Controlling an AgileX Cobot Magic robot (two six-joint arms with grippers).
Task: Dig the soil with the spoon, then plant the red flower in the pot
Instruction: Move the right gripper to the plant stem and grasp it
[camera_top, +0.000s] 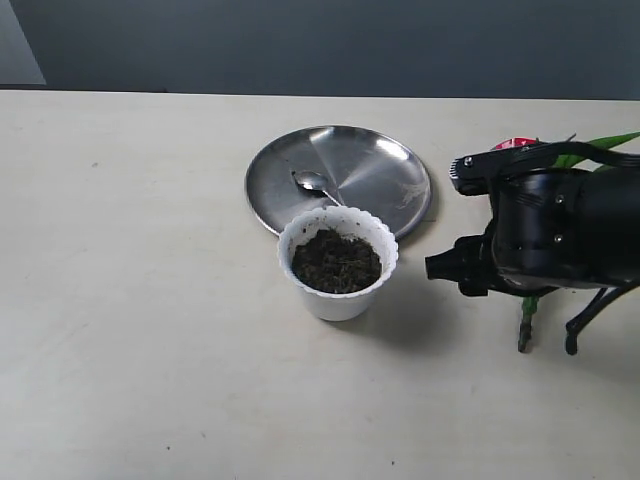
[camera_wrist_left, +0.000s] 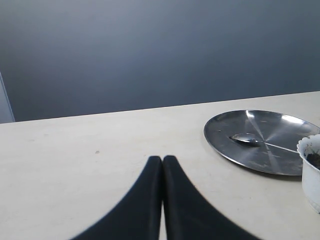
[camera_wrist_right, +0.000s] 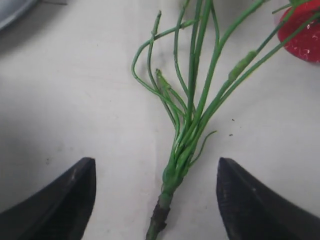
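Observation:
The white scalloped pot (camera_top: 338, 285) stands mid-table, filled with dark crumbly soil (camera_top: 336, 262). Behind it the silver spoon (camera_top: 312, 182) lies on a round steel plate (camera_top: 385, 175). The red flower lies flat on the table under my right arm; a red bloom (camera_top: 515, 143) and a green leaf (camera_top: 605, 142) stick out behind the arm. My right gripper (camera_wrist_right: 155, 164) is open, one finger on each side of the flower's green stem bundle (camera_wrist_right: 192, 117), not touching it. My left gripper (camera_wrist_left: 162, 160) is shut and empty, high over bare table, out of the exterior view.
The right arm's black body (camera_top: 565, 225) hides most of the flower. The stem's dark cut end (camera_top: 523, 335) points toward the table's front. In the left wrist view the plate (camera_wrist_left: 270, 155), the spoon (camera_wrist_left: 247, 139) and the pot's rim (camera_wrist_left: 309, 150) lie off to one side.

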